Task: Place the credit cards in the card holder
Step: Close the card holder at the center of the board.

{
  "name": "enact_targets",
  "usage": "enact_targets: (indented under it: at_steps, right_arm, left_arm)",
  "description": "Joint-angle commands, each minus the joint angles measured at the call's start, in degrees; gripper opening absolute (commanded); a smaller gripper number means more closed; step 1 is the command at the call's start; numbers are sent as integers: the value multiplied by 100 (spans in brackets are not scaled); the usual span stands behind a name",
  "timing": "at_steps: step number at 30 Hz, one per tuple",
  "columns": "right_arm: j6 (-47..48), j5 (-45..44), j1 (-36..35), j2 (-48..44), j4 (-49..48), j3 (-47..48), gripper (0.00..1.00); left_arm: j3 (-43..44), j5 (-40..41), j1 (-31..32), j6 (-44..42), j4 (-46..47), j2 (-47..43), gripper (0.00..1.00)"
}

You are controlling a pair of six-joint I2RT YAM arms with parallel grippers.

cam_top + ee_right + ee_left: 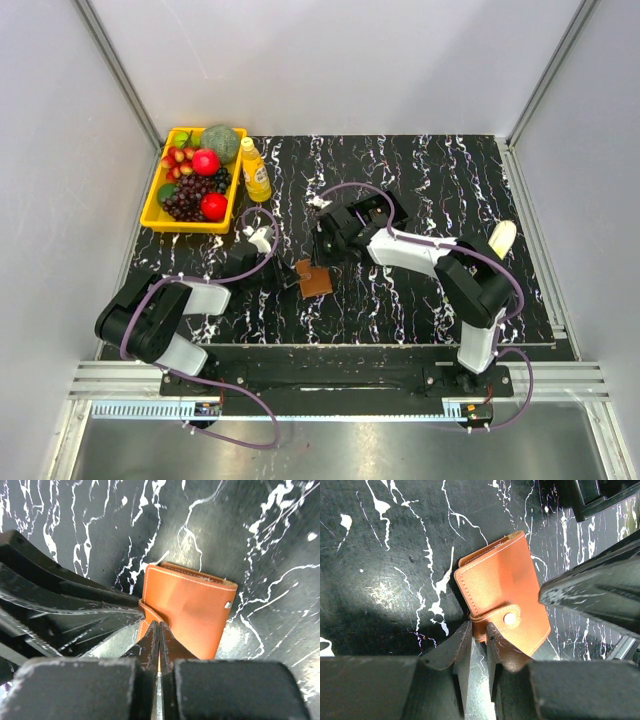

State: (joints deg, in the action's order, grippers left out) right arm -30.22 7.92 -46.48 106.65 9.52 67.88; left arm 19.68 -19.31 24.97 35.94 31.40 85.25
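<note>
The brown leather card holder (314, 278) lies folded on the black, white-veined counter (420, 180). It sits a little left of the middle and toward the front edge, right between the tips of the two arms. The left claw (479, 632) is narrowed onto it, pinching the leather at the edge beside the snap strap (509, 618). The right claw (159, 627) points in from the opposite side with its fingers pressed tight together. Its tips are at the holder's edge, though I cannot tell if they touch the leather.

At the back left corner of the counter is a yellow tray (190, 227) holding dark grapes (195, 192) and red and green fruit. A small bottle (255, 170) of yellow drink stands just beside the tray. Well apart on the right, a pale yellow thing (502, 238) lies near the right arm.
</note>
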Motion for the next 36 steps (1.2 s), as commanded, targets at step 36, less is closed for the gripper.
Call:
enact_targets:
  at_steps: [36]
  right_arm:
    - [262, -1417, -336, -610, 823, 455, 6]
  left_arm:
    - [80, -213, 34, 53, 411, 26, 22]
